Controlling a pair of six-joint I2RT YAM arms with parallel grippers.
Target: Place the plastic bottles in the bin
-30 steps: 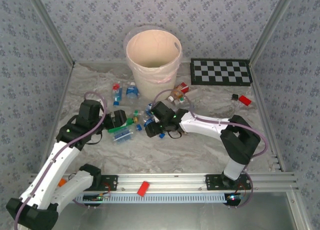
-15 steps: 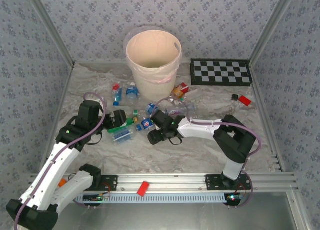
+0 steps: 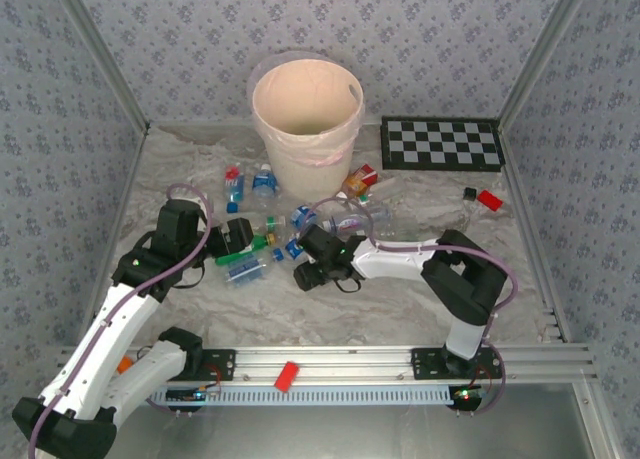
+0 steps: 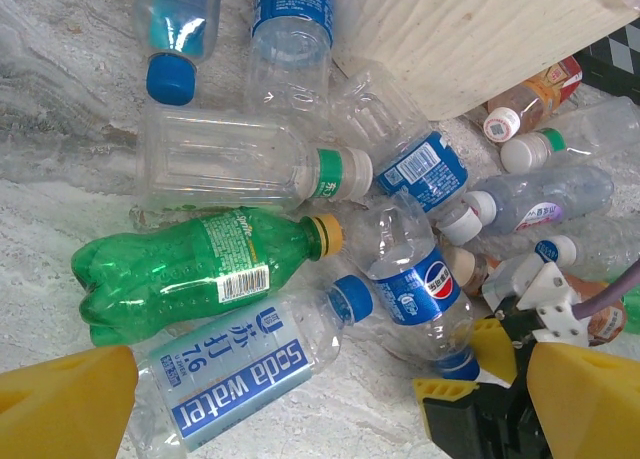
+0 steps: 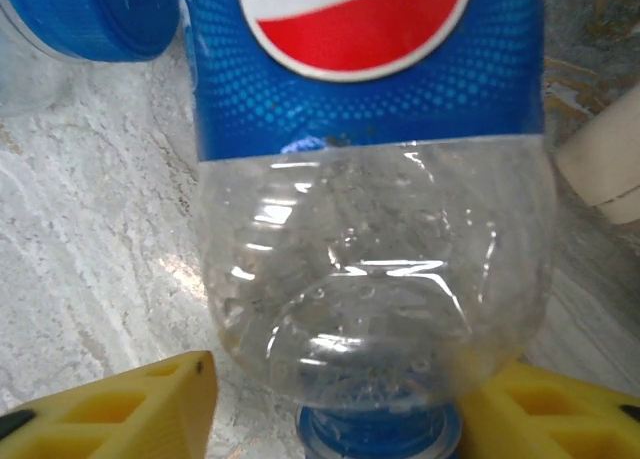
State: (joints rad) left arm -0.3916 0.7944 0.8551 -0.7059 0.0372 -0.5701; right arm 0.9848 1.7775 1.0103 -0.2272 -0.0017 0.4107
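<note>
Top view: the bin [image 3: 290,159], a big round peach-cream plastic bucket w/ a clear liner crinkled over its rim, stands upright at upper ctr of frame. It rests on the surface [image 3: 400,309], a rumpled sheet marbled white & grey. The plastic bottles [image 3: 262,184] lie in a loose heap just below the bin, mid-frame. A flat black-&-white checkerboard [image 3: 442,144] lies at upper right.

The left claw [image 3: 245,241] sits at the heap's left edge, released, spread wide & holding nothing. In the left wrist view its 2 yellow fingers [image 4: 60,399] sit in the btm corners. Between them lies a clear soda-water bottle [image 4: 240,364], flat, w/ blue label & blue cap. Touching it above is a green bottle [image 4: 190,269], dented, w/ a yellowish cap. Above that is a clear ribbed squarish bottle [image 4: 220,159] w/ a white cap. The bin's fine-grained cream wall is at upper right.

The right claw [image 3: 300,264] is at ctr of the top view, on the heap's lower-right edge. In the right wrist view a Pepsi bottle [image 5: 370,229] of thin clear plastic, w/ crumpled shoulder & glossy blue label, lies cap-end toward the btm edge. Its blue cap sits between 2 yellow ribbed fingers that flank the shoulder closely. The claw is closing but not yet clenched on it.
</note>
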